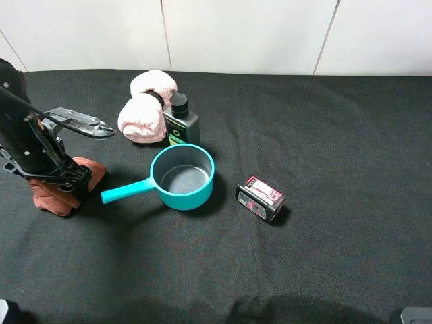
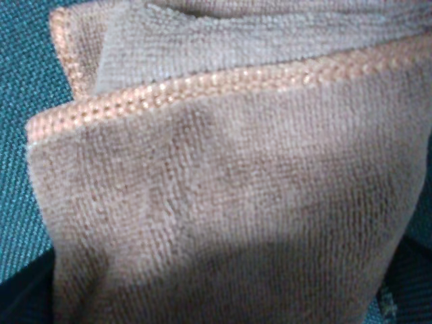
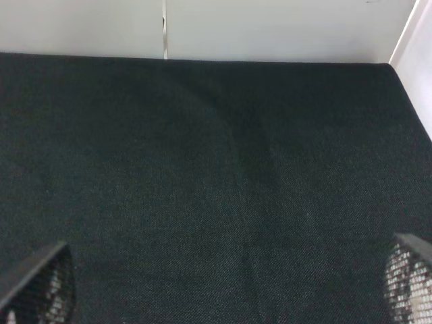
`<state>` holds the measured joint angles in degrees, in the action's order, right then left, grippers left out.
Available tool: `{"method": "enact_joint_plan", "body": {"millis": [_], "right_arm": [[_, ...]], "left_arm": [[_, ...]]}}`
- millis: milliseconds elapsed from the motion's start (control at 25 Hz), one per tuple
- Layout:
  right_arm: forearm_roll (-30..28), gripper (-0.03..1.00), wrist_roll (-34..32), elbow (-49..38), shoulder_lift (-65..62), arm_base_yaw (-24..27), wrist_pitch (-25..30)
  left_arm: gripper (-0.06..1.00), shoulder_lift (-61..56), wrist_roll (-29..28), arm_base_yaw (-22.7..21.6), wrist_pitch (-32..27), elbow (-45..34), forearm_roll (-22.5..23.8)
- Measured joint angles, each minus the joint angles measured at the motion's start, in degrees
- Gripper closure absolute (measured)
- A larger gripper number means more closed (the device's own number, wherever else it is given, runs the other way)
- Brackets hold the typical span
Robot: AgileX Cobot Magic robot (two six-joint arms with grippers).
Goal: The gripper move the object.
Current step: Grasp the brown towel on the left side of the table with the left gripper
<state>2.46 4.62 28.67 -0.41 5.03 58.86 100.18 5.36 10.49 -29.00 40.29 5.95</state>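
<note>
A folded salmon-brown towel (image 1: pixel 55 192) lies on the black cloth at the left. It fills the left wrist view (image 2: pixel 223 202), its stitched hem running across. My left gripper (image 1: pixel 59 177) is down on the towel; its fingers are open. My right gripper (image 3: pixel 229 246) is open and empty over bare black cloth, its two mesh-padded fingertips (image 3: pixel 40 280) far apart. Only a corner of the right arm (image 1: pixel 413 316) shows at the front right of the high view.
A teal saucepan (image 1: pixel 182 177) with its handle pointing left sits right of the towel. Behind it stand a black bottle with a green label (image 1: pixel 181 121) and a rolled pink towel (image 1: pixel 145 108). A small black and pink box (image 1: pixel 260 198) lies mid-table. A white wall (image 1: pixel 270 34) runs along the back.
</note>
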Motion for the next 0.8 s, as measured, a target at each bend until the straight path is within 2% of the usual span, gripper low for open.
{"method": "enact_joint_plan", "body": {"millis": [800], "right_arm": [[0.0,0.27,0.0,0.0,0.0,0.0,0.0]], "left_arm": [[0.06,0.0,-0.1,0.0,0.0,0.0,-0.1]]}}
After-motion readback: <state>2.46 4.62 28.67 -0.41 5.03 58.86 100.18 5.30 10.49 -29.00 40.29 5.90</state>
